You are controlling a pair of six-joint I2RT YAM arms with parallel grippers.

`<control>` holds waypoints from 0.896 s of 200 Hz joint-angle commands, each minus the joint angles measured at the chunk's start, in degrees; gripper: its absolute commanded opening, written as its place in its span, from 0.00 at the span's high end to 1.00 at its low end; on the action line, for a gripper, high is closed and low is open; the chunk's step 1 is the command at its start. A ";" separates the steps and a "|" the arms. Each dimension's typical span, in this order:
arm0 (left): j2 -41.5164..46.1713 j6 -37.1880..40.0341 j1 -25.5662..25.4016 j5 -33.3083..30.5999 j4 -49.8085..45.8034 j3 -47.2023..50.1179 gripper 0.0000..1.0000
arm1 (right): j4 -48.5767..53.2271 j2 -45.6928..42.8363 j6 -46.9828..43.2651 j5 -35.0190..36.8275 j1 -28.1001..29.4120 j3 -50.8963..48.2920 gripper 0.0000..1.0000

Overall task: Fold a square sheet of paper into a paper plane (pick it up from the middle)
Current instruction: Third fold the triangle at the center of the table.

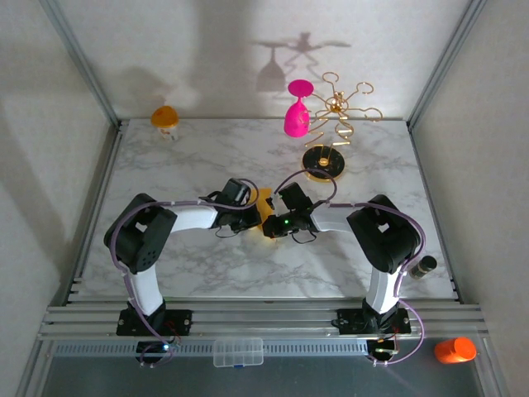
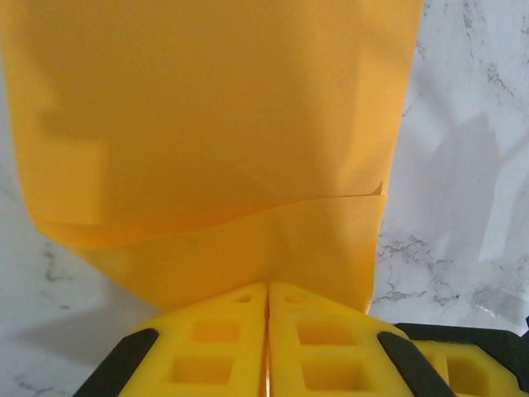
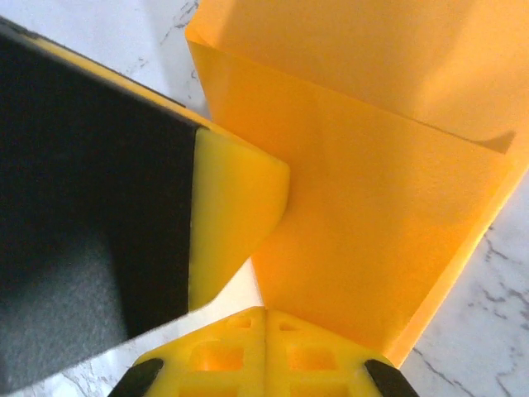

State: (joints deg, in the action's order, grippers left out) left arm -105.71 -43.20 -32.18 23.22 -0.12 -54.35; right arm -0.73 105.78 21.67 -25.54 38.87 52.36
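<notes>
Two pinches held the folded sheet of paper (image 2: 215, 124) from opposite sides: left claw (image 2: 267, 291) and right claw (image 3: 264, 314) pressed together, paper extending straight ahead of each.

From above, the paper (image 1: 264, 201) shows as a mere sliver, with both wrists covering the rest. In the left wrist view its top and left run off the frame, and its near edge vanishes behind the closed left gripper (image 2: 268, 291). Whether it is pinched, I cannot tell. In the right wrist view the right gripper (image 3: 265, 314) hides its near corner. Left of the paper, the left gripper's blurred finger (image 3: 235, 207) is cropped.
</notes>
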 commanded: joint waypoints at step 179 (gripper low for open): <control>6.56 -0.89 4.30 -2.17 -1.22 -0.17 0.88 | 8.12 4.00 -0.72 5.13 -0.59 -2.53 0.96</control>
State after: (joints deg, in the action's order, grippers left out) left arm -99.44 -39.68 -24.18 18.52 -4.47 -57.04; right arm -1.91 105.97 21.67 -25.39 38.85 52.18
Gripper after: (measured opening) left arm 0.118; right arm 0.059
